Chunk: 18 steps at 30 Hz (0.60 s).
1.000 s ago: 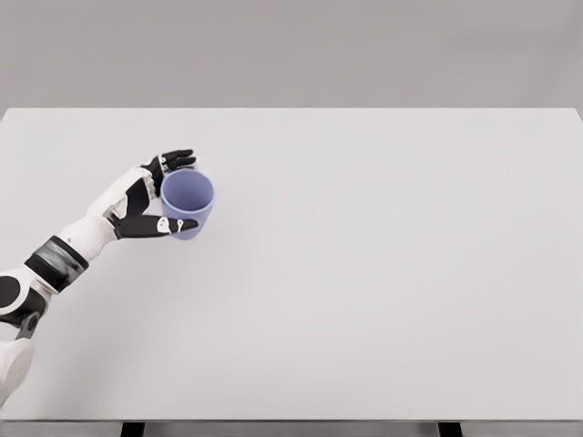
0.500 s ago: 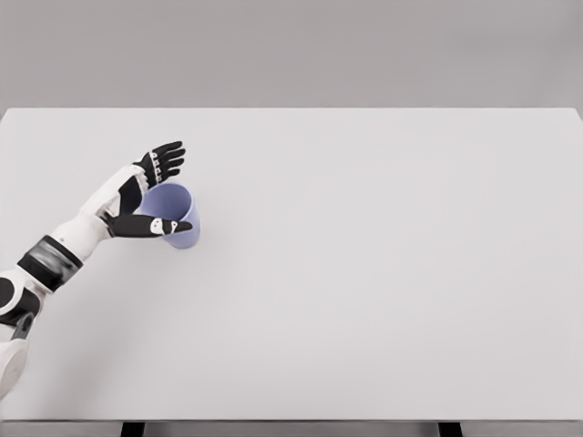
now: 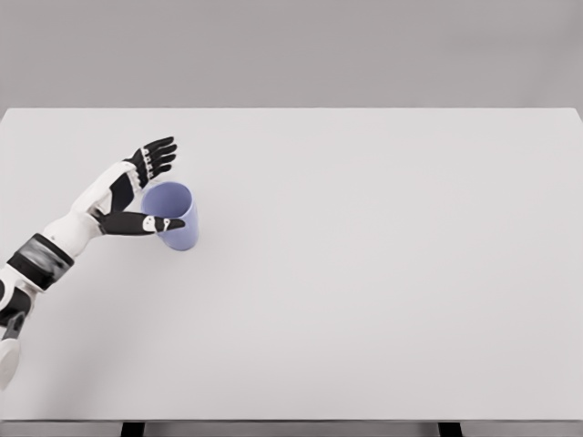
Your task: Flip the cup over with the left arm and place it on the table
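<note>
A light purple cup (image 3: 179, 229) stands on the white table (image 3: 383, 273) at the left, mouth up and leaning a little toward my left hand (image 3: 171, 187). The hand's fingers (image 3: 155, 157) are spread and lifted off the cup's far rim. Its thumb (image 3: 148, 223) lies across the cup's near side; whether it touches I cannot tell. The left arm comes in from the lower left edge. My right arm does not show.
The table's far edge (image 3: 291, 109) meets a plain grey wall. The near edge (image 3: 291, 420) runs along the bottom of the picture, with dark table legs under it.
The left hand's fingers have let go of the cup's rim and spread. The arm has drawn back a little to the left, and the cup has shifted slightly left and tilted.
</note>
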Each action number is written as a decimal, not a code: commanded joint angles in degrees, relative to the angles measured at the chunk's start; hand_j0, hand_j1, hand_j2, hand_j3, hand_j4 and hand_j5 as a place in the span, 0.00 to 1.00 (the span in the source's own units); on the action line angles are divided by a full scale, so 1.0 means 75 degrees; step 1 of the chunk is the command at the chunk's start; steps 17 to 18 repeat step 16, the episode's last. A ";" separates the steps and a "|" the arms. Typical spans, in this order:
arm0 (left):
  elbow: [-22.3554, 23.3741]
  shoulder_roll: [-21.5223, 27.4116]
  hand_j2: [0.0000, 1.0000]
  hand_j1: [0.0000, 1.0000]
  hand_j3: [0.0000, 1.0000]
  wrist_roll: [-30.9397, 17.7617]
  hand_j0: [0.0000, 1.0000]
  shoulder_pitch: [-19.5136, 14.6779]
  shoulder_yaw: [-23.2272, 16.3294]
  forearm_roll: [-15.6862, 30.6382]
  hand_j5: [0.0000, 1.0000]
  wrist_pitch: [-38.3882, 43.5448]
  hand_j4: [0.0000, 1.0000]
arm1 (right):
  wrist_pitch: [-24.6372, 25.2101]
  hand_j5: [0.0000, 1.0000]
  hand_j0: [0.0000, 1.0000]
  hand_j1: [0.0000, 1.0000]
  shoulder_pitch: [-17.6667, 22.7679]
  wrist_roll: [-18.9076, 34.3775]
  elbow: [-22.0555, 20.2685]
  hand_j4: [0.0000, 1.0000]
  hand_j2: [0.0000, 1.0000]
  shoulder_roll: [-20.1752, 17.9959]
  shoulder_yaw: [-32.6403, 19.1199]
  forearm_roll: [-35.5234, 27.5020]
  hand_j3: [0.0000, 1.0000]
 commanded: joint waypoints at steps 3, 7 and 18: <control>-0.0013 0.0119 1.00 1.00 1.00 0.0003 1.00 0.0000 0.0087 0.0027 1.00 -0.0002 1.00 | 0.0000 1.00 1.00 1.00 0.0000 0.0001 0.0008 1.00 1.00 0.0000 0.0001 0.0000 1.00; -0.0071 0.0541 1.00 1.00 1.00 -0.0009 1.00 -0.0012 0.0286 0.0039 1.00 -0.0482 1.00 | 0.0000 1.00 1.00 1.00 0.0000 0.0001 -0.0004 1.00 1.00 0.0000 0.0001 0.0000 1.00; -0.0353 0.1654 1.00 1.00 1.00 -0.0009 1.00 -0.0012 0.0720 0.0039 1.00 -0.0506 1.00 | 0.0000 1.00 1.00 1.00 0.0000 0.0001 -0.0004 1.00 1.00 0.0000 0.0001 0.0000 1.00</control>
